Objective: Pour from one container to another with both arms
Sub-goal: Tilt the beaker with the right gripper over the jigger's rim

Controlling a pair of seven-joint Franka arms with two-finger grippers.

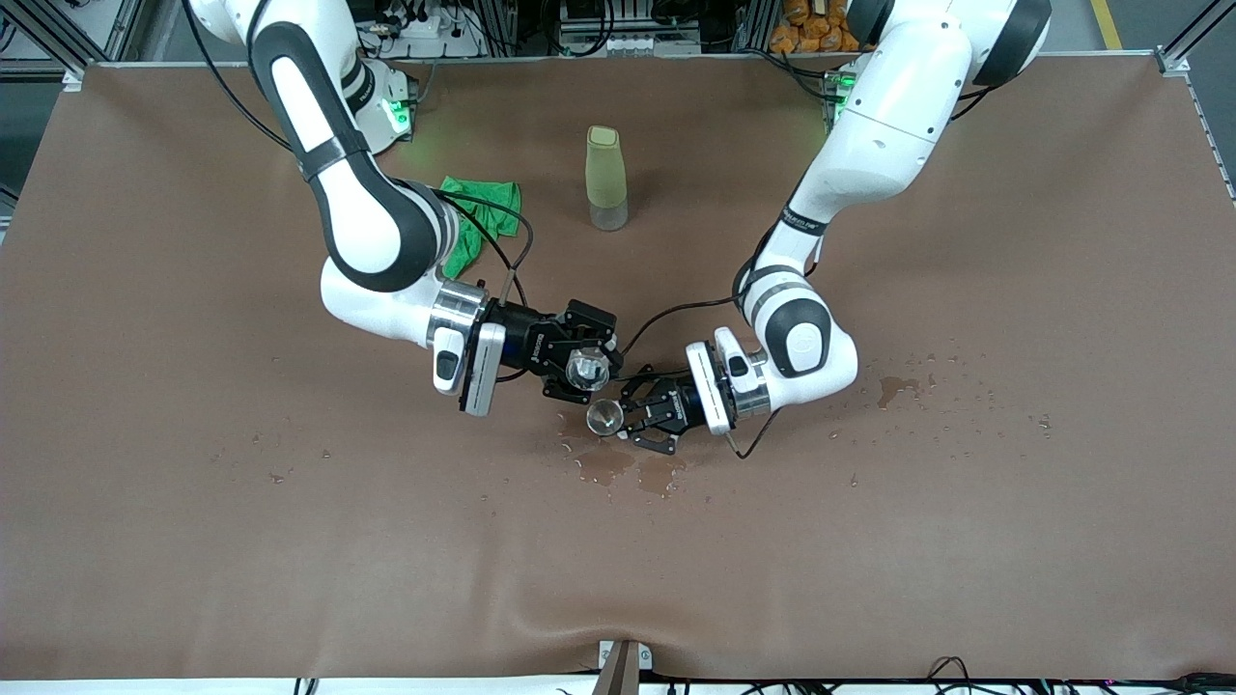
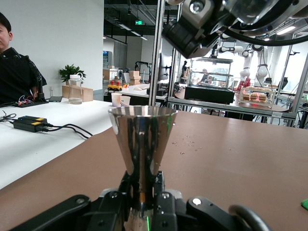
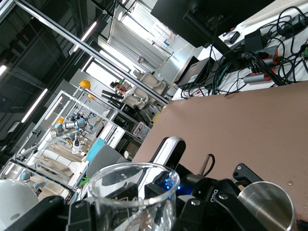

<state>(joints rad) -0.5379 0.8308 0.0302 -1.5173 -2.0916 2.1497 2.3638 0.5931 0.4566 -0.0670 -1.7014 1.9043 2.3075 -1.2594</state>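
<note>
the right pincer (image 1: 582, 370) grips the tilted glass cup (image 1: 585, 368), its base hidden; the left pincer (image 1: 630, 416) grips the steel jigger (image 1: 603, 419) by its waist, above wet spots on the tabletop (image 1: 966, 541).

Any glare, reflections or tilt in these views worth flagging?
Front view: even light, wet patches show dark. Left wrist view: the steel jigger mirrors its surroundings in streaks. Right wrist view: horizon tilted, bright windows washed out, the glass cup rim shows plainly.
</note>
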